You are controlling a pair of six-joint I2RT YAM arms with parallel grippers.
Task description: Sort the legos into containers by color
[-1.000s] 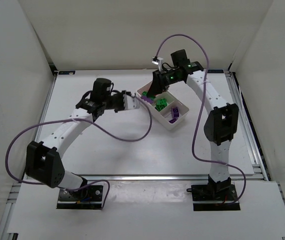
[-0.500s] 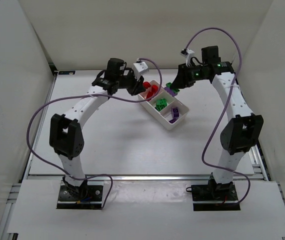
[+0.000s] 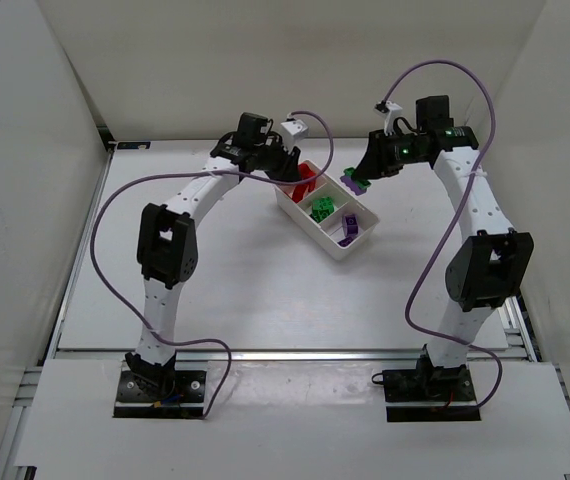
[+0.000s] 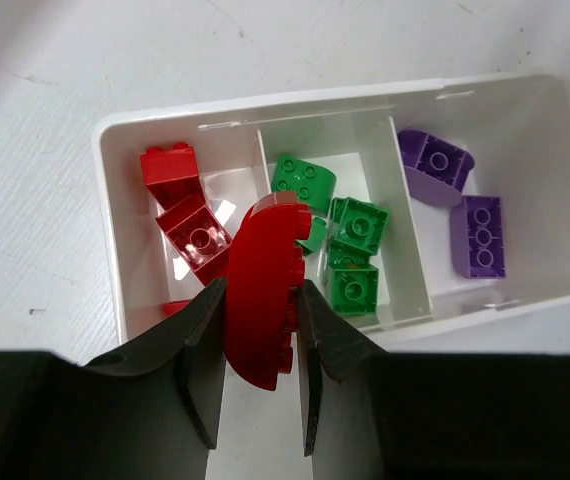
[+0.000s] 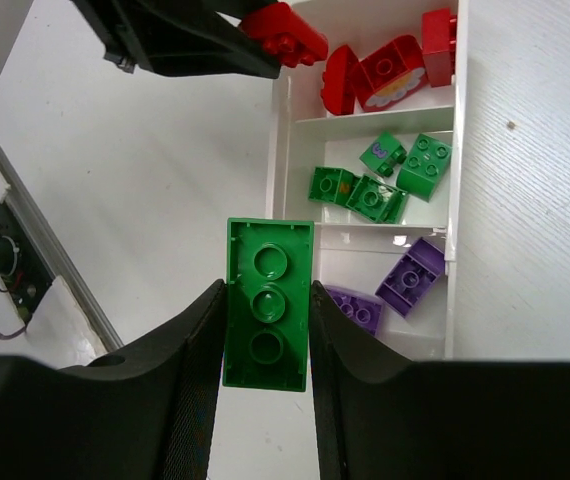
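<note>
From the left wrist, the held red brick [image 4: 260, 290] and the left fingers [image 4: 200, 350] cover part of the tray's [image 4: 113, 230] near wall and all but a sliver of another red piece [image 4: 176, 307]. From the right wrist, the top edge cuts off the tray's far end and a red lego [image 5: 438, 40] there. From above, the left arm [image 3: 255, 150] hides part of the tray's red end, and the green brick [image 5: 267, 303] in the right gripper [image 3: 357, 178] can be made out.

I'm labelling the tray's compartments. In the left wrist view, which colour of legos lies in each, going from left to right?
red legos → green legos → purple legos
</note>
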